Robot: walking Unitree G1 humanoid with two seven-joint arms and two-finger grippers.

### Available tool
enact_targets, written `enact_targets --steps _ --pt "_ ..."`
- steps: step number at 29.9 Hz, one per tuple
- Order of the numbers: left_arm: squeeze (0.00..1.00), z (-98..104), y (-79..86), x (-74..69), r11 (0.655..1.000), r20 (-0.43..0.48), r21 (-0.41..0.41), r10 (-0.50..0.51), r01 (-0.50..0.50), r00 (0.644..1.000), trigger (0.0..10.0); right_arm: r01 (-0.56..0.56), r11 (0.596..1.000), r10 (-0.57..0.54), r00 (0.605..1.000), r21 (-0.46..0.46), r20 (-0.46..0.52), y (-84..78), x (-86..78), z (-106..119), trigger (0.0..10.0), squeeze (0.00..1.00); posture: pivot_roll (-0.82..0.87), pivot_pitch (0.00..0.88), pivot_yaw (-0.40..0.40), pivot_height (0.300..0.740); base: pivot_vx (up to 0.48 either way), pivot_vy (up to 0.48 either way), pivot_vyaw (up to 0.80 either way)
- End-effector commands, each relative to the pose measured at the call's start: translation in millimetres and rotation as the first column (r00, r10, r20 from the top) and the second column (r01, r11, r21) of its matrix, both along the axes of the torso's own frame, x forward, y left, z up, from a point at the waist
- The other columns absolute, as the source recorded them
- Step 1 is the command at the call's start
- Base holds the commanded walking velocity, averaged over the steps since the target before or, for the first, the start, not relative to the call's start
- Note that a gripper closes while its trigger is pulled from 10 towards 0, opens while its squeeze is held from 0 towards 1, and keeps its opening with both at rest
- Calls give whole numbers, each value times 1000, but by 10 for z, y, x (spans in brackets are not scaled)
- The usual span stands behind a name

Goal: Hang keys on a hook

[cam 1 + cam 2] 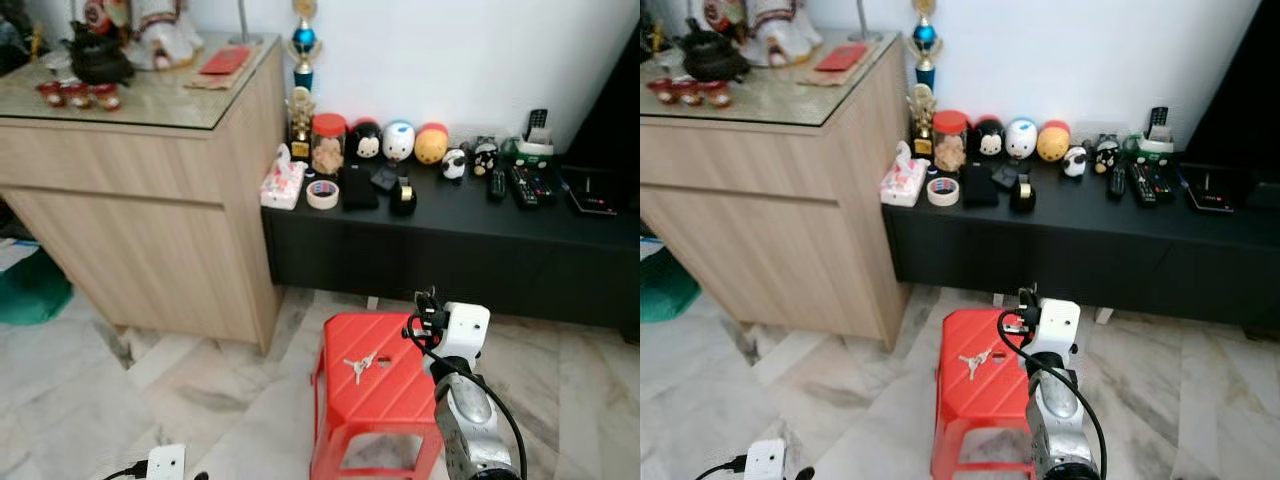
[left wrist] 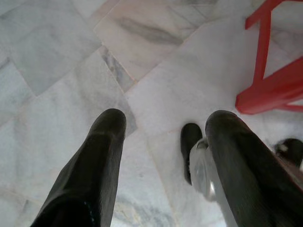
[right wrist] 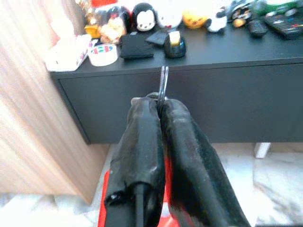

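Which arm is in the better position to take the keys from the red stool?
Probably right. The right gripper hangs over the red stool, close beside the keys, though its fingers are shut on a thin metal piece. The left gripper, fingers open, is low near the floor beside the stool's legs.

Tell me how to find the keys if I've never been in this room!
Look for the long black cabinet against the white wall. On the floor in front of it stands a red stool. The keys lie flat on its seat, a little silver bunch, pale and shiny against all that red.
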State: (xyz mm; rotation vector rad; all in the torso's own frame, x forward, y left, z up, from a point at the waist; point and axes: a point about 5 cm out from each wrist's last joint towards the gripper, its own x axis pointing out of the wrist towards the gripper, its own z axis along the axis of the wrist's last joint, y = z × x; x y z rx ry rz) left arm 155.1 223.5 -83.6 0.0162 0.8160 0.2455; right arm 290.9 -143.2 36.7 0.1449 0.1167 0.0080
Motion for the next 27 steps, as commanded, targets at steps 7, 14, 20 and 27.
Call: enact_targets --steps 7,14,20,27 --pt "0 -6 13 -13 1000 -9 3 1 -1 1000 10000 -18 1000 18 1000 2 0 41 22 18 10000 0 36 0 -20 740 -316 0 0" --pt "0 -4 22 -11 1000 -9 3 5 -5 1000 10000 -12 1000 12 1000 5 5 36 36 36 10000 0 35 5 -18 740 -316 0 0" --pt "0 -7 11 -12 1000 -9 0 7 -7 1000 10000 -7 1000 7 1000 7 6 32 41 41 10000 0 36 12 -18 740 -315 0 0" --pt "0 -10 -3 -13 1000 -9 -4 8 -8 1000 10000 -6 1000 6 1000 12 9 33 53 52 10000 0 38 26 -20 740 -306 0 0"
